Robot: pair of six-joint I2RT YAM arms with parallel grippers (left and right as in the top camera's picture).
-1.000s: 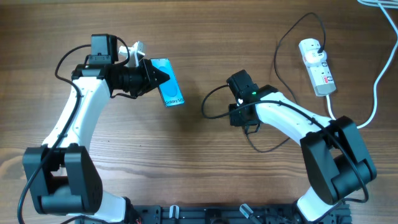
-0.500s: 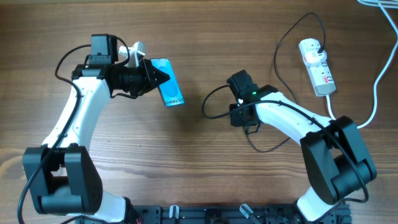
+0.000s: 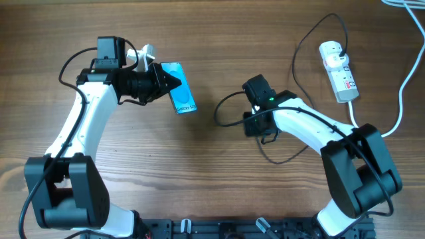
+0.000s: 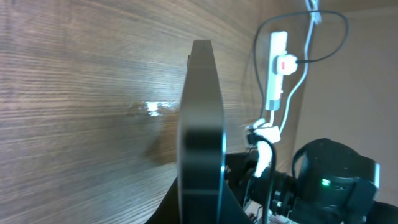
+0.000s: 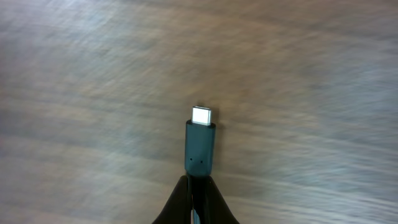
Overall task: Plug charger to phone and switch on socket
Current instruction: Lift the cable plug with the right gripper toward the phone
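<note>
1. Hold phone steady in clamped left gripper, left of centre.
2. With right gripper pinching charger near middle, square its tip to phone's end, then push gently.
3. Leave socket, far right, till last.

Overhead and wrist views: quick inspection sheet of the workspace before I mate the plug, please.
Surface: wood-grain table.
Job's things: phone screen lit; charger plug apart from phone; socket far right, white plug in it.
Clutter: nothing seen.
Grippers: left tool shut on phone; right tool shut on charger plug.
Cables: black charger cable loops beside right arm; white cord leaves the socket.
Surroundings: nothing seen.
</note>
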